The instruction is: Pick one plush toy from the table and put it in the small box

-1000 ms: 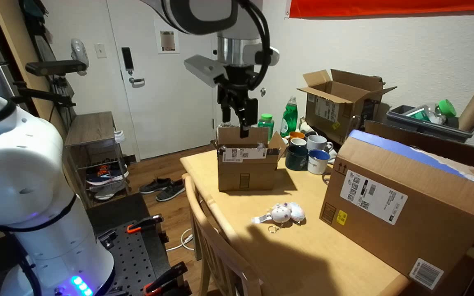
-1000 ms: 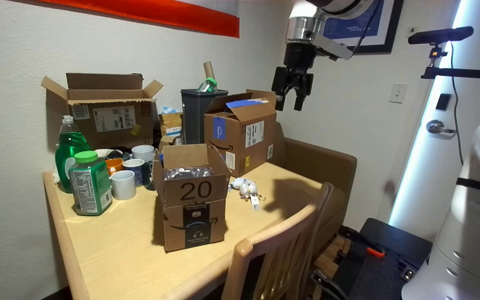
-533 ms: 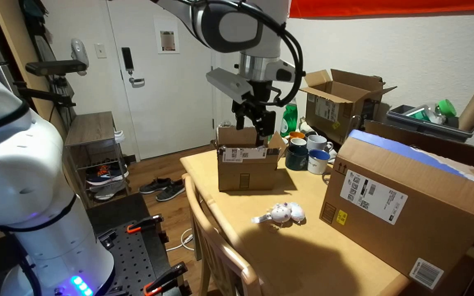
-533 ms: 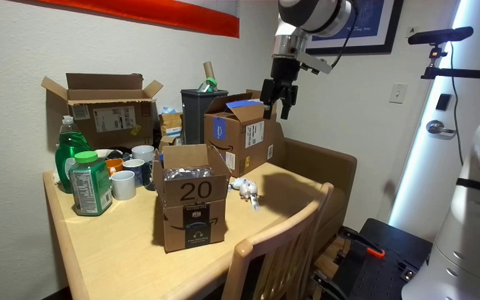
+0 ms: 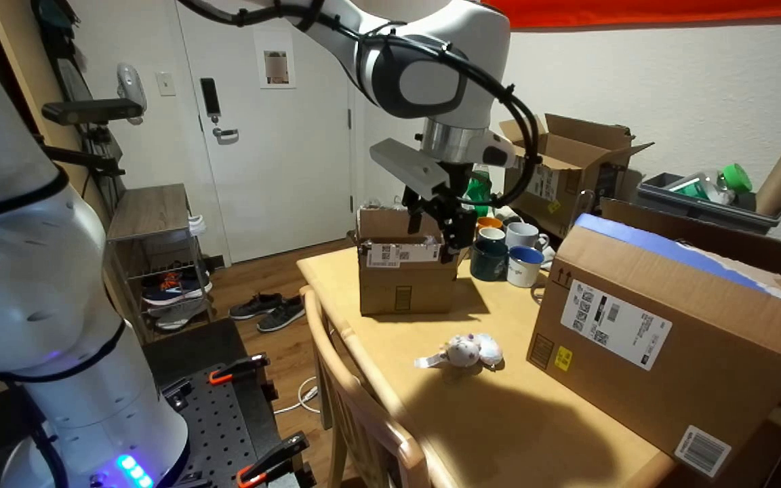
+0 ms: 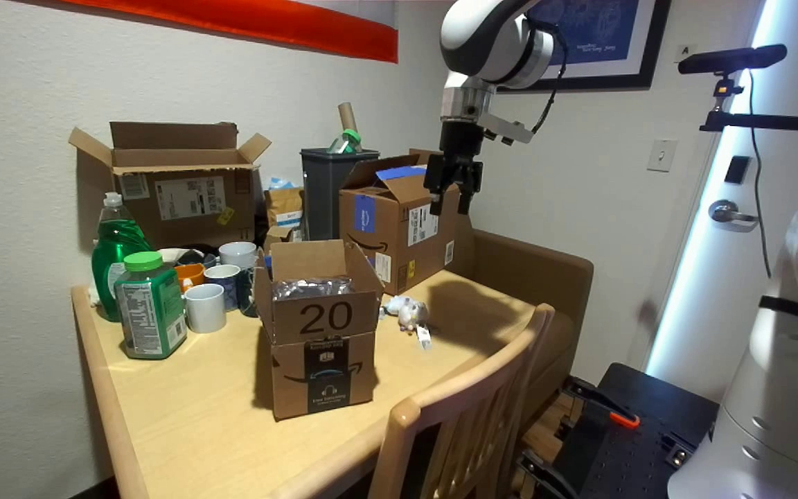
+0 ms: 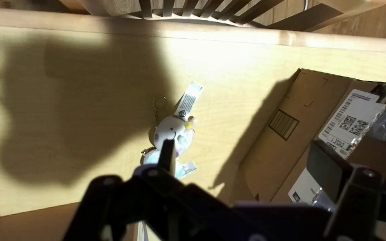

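Gripper [image 6: 450, 206] spread above table [image 6: 198, 416], plush toy [image 7: 166, 129] not yet in small box [image 5: 380, 291]

From where I stand: fingers [image 6: 467, 197] well apart, pointing down, hanging clear above the table. Plush toy lies on the table: pale, small smiling face, long white tag [image 7: 188, 100], key ring [image 7: 160, 103] on a chain [image 7: 156, 116]. Second toy [image 5: 490, 350], whitish too, right up against it. In the wrist view a finger overlaps both toys in line of sight; both exterior views put the gripper well above them.

Small box upright on the table, flaps raised, white label [image 5: 402, 255] on a side, shiny plastic [image 6: 312, 286] inside. In an exterior view it stands at the far end, toys nearer and to its right, big labelled carton [image 5: 695, 366] near right, mugs [image 5: 489, 261] just right of the box, wide-flapped carton [image 5: 577, 186] far behind those. Arm [image 5: 424, 88] reaches in from the left there; its shadow [image 5: 519, 420] falls over the near table, right up to the toys.

In an exterior view the small box is near, toys beyond it to the right; green tub [image 6: 149, 312] and green bottle [image 6: 118, 239] on the left, grey bin [image 6: 321, 197] far, between the wide-flapped carton and the big labelled one. Mugs there partly hidden by tub and box. Chair [image 6: 465, 378] near right, brown sofa [image 6: 537, 270] far right. Cardboard tube [image 6: 347, 116] and a green-lidded container [image 6: 350, 136] stick up from the bin.
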